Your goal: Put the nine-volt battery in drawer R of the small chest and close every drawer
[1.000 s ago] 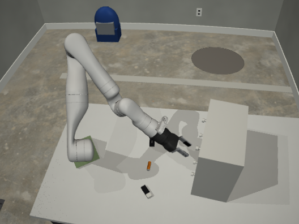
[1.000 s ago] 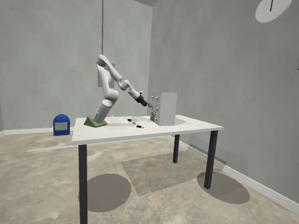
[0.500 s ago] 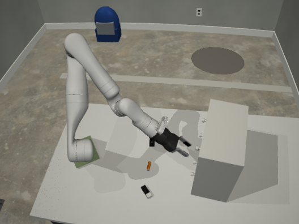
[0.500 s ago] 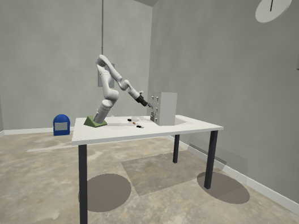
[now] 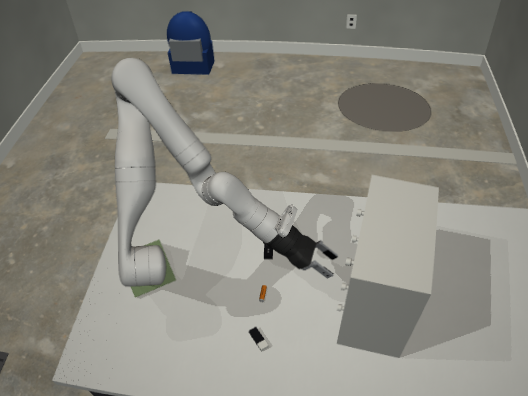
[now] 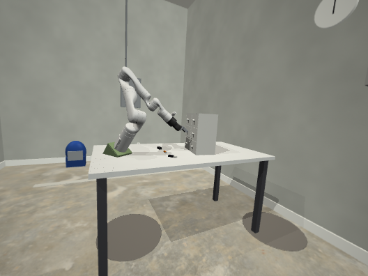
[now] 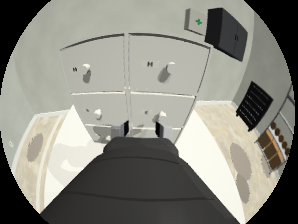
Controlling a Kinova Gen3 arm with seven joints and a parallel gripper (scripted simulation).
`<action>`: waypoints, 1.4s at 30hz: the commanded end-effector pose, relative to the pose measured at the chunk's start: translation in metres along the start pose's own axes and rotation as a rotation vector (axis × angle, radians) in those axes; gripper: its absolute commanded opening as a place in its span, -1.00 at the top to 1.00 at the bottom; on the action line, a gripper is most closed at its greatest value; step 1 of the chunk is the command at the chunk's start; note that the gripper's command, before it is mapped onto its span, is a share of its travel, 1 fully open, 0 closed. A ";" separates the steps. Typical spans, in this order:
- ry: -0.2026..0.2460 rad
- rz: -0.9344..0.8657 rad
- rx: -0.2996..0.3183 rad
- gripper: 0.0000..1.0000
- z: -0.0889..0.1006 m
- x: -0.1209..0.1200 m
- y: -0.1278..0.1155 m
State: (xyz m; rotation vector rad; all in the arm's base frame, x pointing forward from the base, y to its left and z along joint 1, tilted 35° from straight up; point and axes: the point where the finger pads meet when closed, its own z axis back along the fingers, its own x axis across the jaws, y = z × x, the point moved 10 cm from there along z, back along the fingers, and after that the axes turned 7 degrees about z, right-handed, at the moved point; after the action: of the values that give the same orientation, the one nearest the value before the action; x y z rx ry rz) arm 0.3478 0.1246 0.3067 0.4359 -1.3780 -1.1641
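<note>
The small chest (image 5: 387, 265) stands on the right of the table, with its drawer front facing my arm. It also shows in the exterior view (image 6: 203, 133) and fills the wrist view (image 7: 133, 83). All drawers look pushed in, and their marks are too small to read. The nine-volt battery (image 5: 260, 338), a small black block, lies flat on the table under my wrist, left of the chest (image 6: 171, 156). My gripper (image 5: 329, 262) is open and empty. It hovers just short of the drawer knobs (image 5: 348, 261), with its fingers pointing at the lower drawers (image 7: 141, 129).
An orange cylindrical cell (image 5: 263, 293) lies between the battery and the table's front edge. A black thing with a white end lies near the front edge. The arm's green base (image 5: 152, 272) sits at the table's left.
</note>
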 end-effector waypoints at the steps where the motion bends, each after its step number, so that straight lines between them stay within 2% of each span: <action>1: 0.004 -0.003 -0.001 -1.00 0.001 -0.001 0.001; 19: 0.008 -0.003 -0.029 -1.00 0.004 0.000 0.005; 42: 0.017 -0.003 -0.097 -1.00 0.013 0.001 0.014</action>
State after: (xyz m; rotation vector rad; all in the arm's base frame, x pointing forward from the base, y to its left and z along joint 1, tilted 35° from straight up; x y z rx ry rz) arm 0.3410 0.1312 0.3202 0.3671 -1.3182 -1.2157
